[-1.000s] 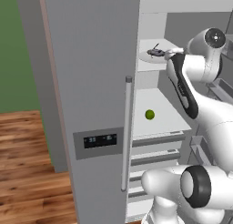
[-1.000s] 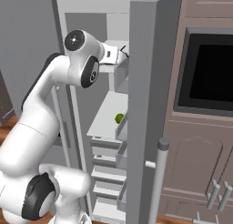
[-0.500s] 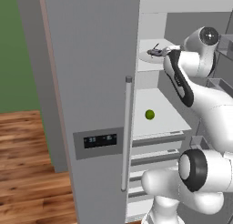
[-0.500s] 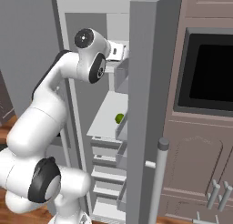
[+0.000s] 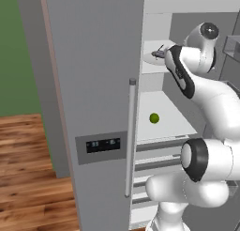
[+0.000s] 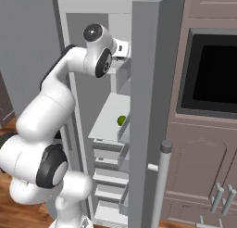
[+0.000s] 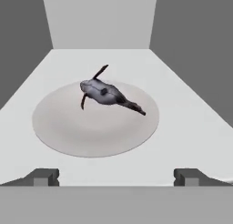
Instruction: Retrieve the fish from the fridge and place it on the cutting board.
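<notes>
The fridge point(image 5: 93, 61) stands with its right door open, showing white shelves. On the upper shelf a small dark grey fish point(image 7: 107, 93) lies on a round white plate point(image 7: 54, 127); the fish point(image 5: 158, 53) also shows from the left base view. My gripper point(image 7: 116, 177) is open, level with that shelf at its front edge. It points at the fish and stands short of the plate, with nothing between its fingertips point(image 7: 43, 176). The cutting board is out of view.
A small green ball point(image 5: 153, 118) sits on the shelf below, also seen as the ball point(image 6: 121, 120). White drawers point(image 5: 159, 155) fill the lower fridge. The right fridge door point(image 6: 152, 83) stands close beside my arm. A dark built-in oven point(image 6: 210, 69) is set in brown cabinets.
My arm has lifted and reached further into the upper shelf toward the fish. The jaws have stayed open, and the fish has not moved.
</notes>
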